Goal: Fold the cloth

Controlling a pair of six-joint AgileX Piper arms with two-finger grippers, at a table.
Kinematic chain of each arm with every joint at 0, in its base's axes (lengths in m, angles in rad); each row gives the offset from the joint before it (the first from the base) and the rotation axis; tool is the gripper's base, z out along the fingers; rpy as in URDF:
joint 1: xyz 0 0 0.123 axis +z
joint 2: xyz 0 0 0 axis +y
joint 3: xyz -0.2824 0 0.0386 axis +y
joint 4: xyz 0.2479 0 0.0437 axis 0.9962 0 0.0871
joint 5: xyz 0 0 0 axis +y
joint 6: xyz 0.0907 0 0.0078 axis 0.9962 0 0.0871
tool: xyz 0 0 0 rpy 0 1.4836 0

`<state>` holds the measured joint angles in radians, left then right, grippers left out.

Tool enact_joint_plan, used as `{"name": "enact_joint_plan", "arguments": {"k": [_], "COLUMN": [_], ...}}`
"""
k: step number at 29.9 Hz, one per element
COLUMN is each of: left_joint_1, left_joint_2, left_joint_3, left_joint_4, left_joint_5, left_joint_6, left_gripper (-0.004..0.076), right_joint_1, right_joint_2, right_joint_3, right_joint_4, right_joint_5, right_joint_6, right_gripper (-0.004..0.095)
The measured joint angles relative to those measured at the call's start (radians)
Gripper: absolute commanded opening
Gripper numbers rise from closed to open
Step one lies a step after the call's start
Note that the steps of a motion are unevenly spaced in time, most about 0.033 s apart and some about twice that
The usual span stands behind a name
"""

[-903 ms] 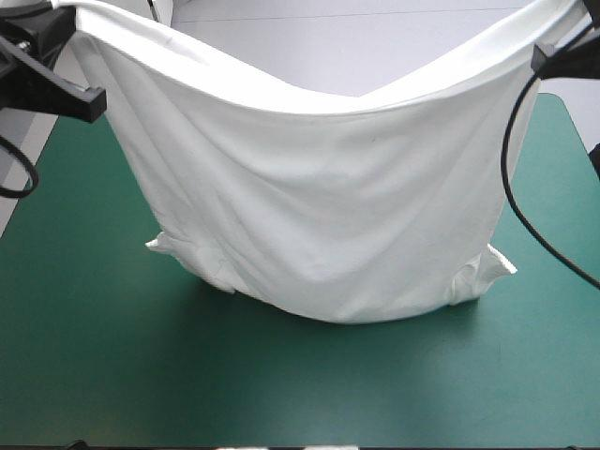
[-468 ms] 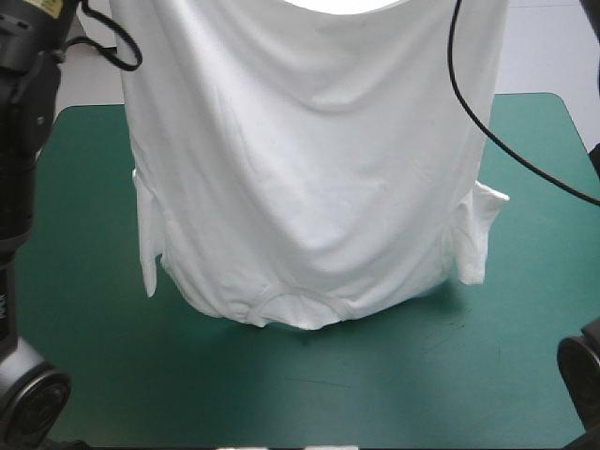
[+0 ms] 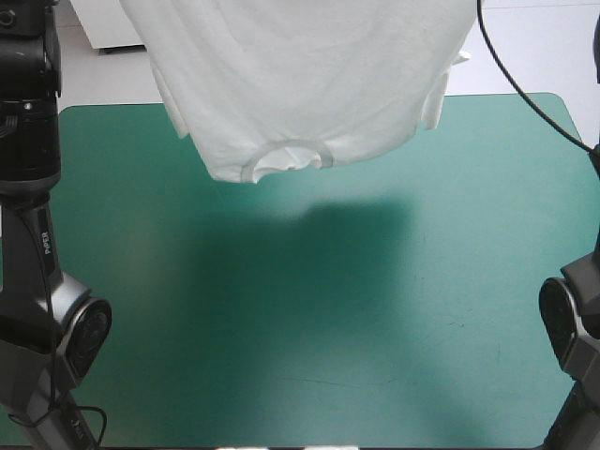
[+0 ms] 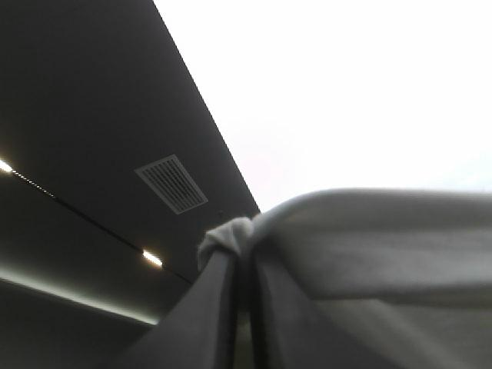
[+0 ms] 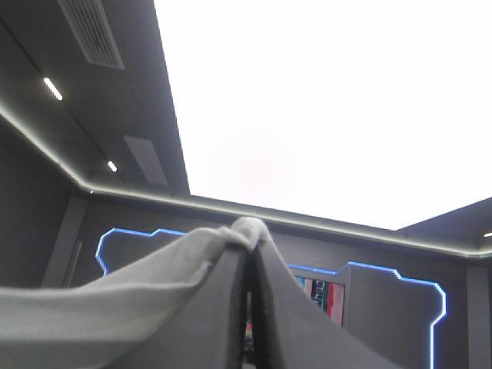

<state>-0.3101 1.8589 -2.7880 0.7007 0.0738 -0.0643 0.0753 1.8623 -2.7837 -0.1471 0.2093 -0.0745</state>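
Note:
The white T-shirt (image 3: 300,84) hangs in the air above the far half of the teal-green table (image 3: 309,337), its collar (image 3: 286,159) lowest and its upper part cut off by the high view's top edge. Neither gripper shows in the high view. In the left wrist view my left gripper (image 4: 240,257) points upward, its black fingers (image 4: 207,307) closed on a bunched corner of the T-shirt (image 4: 369,246), which stretches away to one side. My right gripper (image 5: 247,246) likewise holds a bunched edge of the T-shirt (image 5: 100,307) between closed fingers (image 5: 288,315).
Both arm bases stand at the table's near corners, the left arm (image 3: 33,234) rising along the left edge, the right arm (image 3: 577,319) at the right edge. The shirt's shadow (image 3: 309,244) falls on the table's middle.
Both arms rose steeply, lifting the T-shirt off the table. Earlier its lower end rested on the cover; now it hangs free, farther back and higher.

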Motion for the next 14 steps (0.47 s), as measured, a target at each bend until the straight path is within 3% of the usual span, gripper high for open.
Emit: {"name": "enact_joint_plan", "arguments": {"k": [4,7,14], "left_joint_1": [0.089,0.148,0.209], "left_joint_2": [0.063,0.142,0.318], "left_joint_3": [-0.007,-0.007,0.009], "left_joint_4": [-0.059,-0.144,-0.439], "left_joint_5": [-0.007,0.056,0.453], "left_joint_6": [-0.063,-0.100,-0.035], "left_gripper": [-0.0009,-0.0009,-0.0009], "right_joint_1": [-0.034,-0.038,-0.038], "right_joint_2": [0.048,0.118,0.323], "right_joint_3": [-0.009,-0.009,0.001], "right_joint_4": [0.005,0.011,0.063], "right_joint_5": [-0.048,-0.035,0.249], "right_joint_6": [0.000,0.000,-0.002], "right_gripper": [-0.0019,-0.0019,-0.0019]}}
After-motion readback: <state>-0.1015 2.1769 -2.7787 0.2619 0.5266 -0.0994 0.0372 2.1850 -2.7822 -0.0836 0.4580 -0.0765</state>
